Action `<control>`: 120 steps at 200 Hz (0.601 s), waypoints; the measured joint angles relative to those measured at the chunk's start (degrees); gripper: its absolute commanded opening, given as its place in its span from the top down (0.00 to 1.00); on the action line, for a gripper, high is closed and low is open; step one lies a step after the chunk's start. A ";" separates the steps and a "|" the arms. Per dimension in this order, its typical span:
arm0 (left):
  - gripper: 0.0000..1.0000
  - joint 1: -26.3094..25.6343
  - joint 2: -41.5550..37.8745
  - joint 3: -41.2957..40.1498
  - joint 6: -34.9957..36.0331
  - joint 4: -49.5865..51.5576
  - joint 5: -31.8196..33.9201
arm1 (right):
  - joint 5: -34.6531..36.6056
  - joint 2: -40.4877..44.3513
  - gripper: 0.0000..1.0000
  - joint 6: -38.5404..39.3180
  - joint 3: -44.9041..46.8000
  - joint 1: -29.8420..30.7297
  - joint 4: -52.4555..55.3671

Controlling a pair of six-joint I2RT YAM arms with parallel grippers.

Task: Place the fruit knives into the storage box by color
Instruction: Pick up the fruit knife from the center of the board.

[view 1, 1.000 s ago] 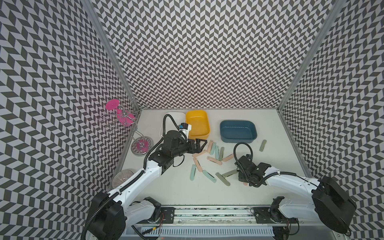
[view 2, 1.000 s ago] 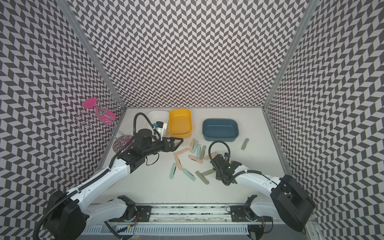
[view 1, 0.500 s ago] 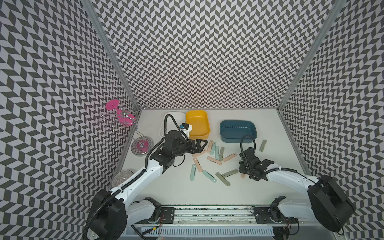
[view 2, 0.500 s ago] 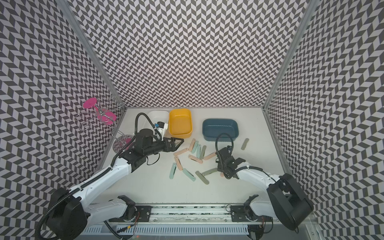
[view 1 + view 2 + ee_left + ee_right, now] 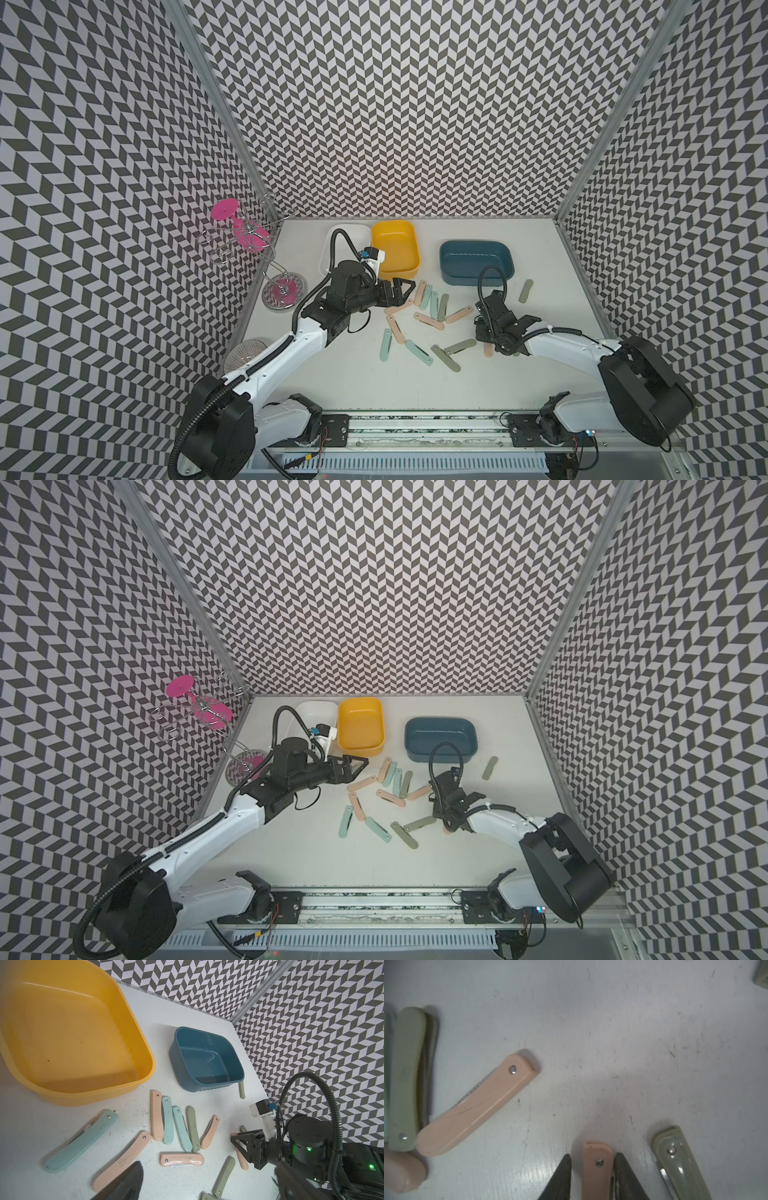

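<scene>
The right pincer [image 5: 592, 1156] sits low over the surface [image 5: 519, 395], in front of the blue box [image 5: 473, 259]. Its fingers stand either side of a peach-pink knife [image 5: 597, 1171] that lies flat. One finger [image 5: 623, 1172] touches the knife's edge and the other [image 5: 563, 1174] stands a little clear, so the jaws are parted and not pinching.

The left pincer [image 5: 404, 291] hovers to the left of the blue box, at the front corner of the yellow box [image 5: 395, 253], spread wide and holding nothing.

The remaining fruit knives [image 5: 428, 320], peach-pink, mint and grey-green, lie scattered on the surface in front and to the left of the blue box. One grey-green knife [image 5: 526, 291] lies just beside its front right corner.
</scene>
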State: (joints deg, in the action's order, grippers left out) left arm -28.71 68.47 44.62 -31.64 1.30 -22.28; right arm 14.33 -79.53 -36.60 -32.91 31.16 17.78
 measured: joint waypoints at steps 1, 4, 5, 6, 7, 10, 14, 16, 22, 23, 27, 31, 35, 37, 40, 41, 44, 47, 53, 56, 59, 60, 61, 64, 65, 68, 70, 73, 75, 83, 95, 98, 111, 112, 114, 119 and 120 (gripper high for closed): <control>0.00 0.00 0.02 0.00 0.00 -0.02 0.00 | -0.02 0.00 0.54 0.00 0.00 0.00 0.00; 0.00 0.00 0.07 0.00 0.00 -0.02 0.00 | -0.07 0.00 0.53 0.28 -0.04 0.00 0.00; 0.00 0.00 0.07 0.00 0.00 -0.02 0.00 | -0.15 0.00 0.52 0.13 -0.07 0.00 0.04; 0.00 0.00 0.09 0.00 0.00 -0.02 0.00 | -0.20 0.00 0.52 0.00 -0.07 0.00 0.04; 0.00 0.00 0.11 0.00 0.00 0.00 0.00 | -0.20 0.00 0.51 0.07 -0.07 -0.02 0.04; 0.00 0.00 0.11 0.00 0.00 0.00 0.00 | -0.22 0.04 0.50 0.20 -0.07 -0.02 0.02; 0.00 0.00 0.13 0.00 0.00 0.00 -0.02 | -0.37 0.13 0.49 0.13 -0.04 -0.02 0.07; 0.00 0.00 0.13 0.00 -0.02 0.02 0.00 | -0.44 0.17 0.48 0.22 -0.04 -0.04 0.11; 0.00 0.00 0.13 0.00 -0.02 -0.02 -0.02 | -0.70 0.48 0.48 0.11 0.09 -0.09 0.22; 0.00 0.00 0.13 0.00 -0.02 -0.02 -0.02 | -0.79 0.57 0.48 0.15 0.13 -0.09 0.26; 0.00 0.00 0.13 0.00 -0.04 -0.04 -0.04 | -1.03 0.92 0.48 0.02 0.31 -0.11 0.42; 0.00 0.00 0.13 0.00 -0.04 -0.07 -0.04 | -1.31 1.36 0.48 0.02 0.63 -0.11 0.50; 0.00 0.00 0.15 0.00 -0.07 -0.04 -0.09 | -1.51 1.92 0.48 -0.09 1.05 -0.11 0.61; 0.00 0.00 0.15 0.00 -0.09 -0.04 -0.09 | -1.64 2.12 0.48 -0.09 1.20 -0.11 0.66; 0.00 0.00 0.17 0.00 -0.11 -0.04 -0.09 | -1.77 2.58 0.48 -0.15 1.53 -0.11 0.81; 0.00 0.00 0.17 0.00 -0.11 -0.04 -0.11 | -1.90 2.82 0.48 -0.22 1.70 -0.11 0.83; 0.00 0.00 0.17 0.00 -0.13 -0.04 -0.11 | -2.19 3.30 0.48 -0.28 2.03 -0.11 1.01; 0.00 0.00 0.20 0.00 -0.17 -0.04 -0.13 | -2.47 3.82 0.48 -0.37 2.36 -0.11 1.18; 0.00 0.00 0.22 0.00 -0.20 -0.04 -0.13 | -2.84 4.76 0.49 -0.55 2.99 -0.11 1.51; 0.00 0.00 0.24 0.00 -0.20 -0.04 -0.15 | -2.97 5.16 0.49 -0.70 3.28 -0.11 1.60; 0.00 0.00 0.26 0.00 -0.20 -0.04 -0.15 | -3.23 5.66 0.50 -0.74 3.61 -0.11 1.77; 0.00 0.00 0.28 0.00 -0.22 -0.07 -0.15 | -3.28 5.77 0.50 -0.76 3.65 -0.09 1.79; 0.00 0.00 0.31 0.00 -0.22 -0.04 -0.15 | -3.34 5.92 0.50 -0.81 3.76 -0.09 1.88; 0.00 0.00 0.33 0.00 -0.22 -0.09 -0.17 | -3.54 6.27 0.50 -0.98 3.96 -0.02 1.97; 0.00 0.00 0.35 0.00 -0.24 -0.09 -0.17 | -3.61 6.34 0.50 -0.98 4.00 0.00 1.99; 0.00 0.00 0.44 0.00 -0.26 -0.13 -0.17 | -3.76 6.64 0.51 -1.05 4.15 0.15 2.19; 0.00 0.00 0.48 0.00 -0.28 -0.13 -0.20 | -3.89 6.84 0.51 -1.18 4.26 0.22 2.25; 0.00 0.00 0.57 0.00 -0.33 -0.15 -0.22 | -4.07 7.15 0.52 -1.25 4.42 0.26 2.45; 0.00 0.00 0.61 0.00 -0.37 -0.17 -0.22 | -4.11 7.26 0.52 -1.31 4.46 0.31 2.54; 0.00 0.00 0.81 0.00 -0.46 -0.22 -0.35 | -4.31 7.69 0.54 -1.70 4.70 0.63 2.89; 0.00 0.00 1.09 0.00 -0.66 -0.33 -0.50 | -4.33 7.96 0.56 -2.23 4.90 1.36 3.13; 0.00 0.00 1.11 0.00 -0.72 -0.35 -0.55 | -4.28 7.98 0.56 -2.36 4.92 1.53 3.15; 0.00 0.00 1.27 0.00 -1.03 -0.50 -0.66 | -4.09 7.89 0.58 -2.86 4.90 2.89 3.17; 0.00 0.00 1.29 0.00 -1.03 -0.52 -0.66 | -4.07 7.89 0.58 -2.89 4.90 2.95 3.17; 0.00 0.00 1.29 0.00 -1.05 -0.55 -0.66 | -4.02 7.80 0.58 -2.89 4.87 3.21 3.17; 0.00 0.00 1.33 0.00 -1.09 -0.61 -0.72 | -3.80 7.61 0.58 -3.08 4.79 3.76 3.19; 0.00 0.00 1.33 0.00 -1.09 -0.61 -0.72 | -3.76 7.48 0.58 -3.13 4.72 3.96 3.19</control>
State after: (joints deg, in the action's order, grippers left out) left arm -28.71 69.80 44.62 -32.73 0.69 -23.00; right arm 10.57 -72.05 -39.72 -28.18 35.11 20.97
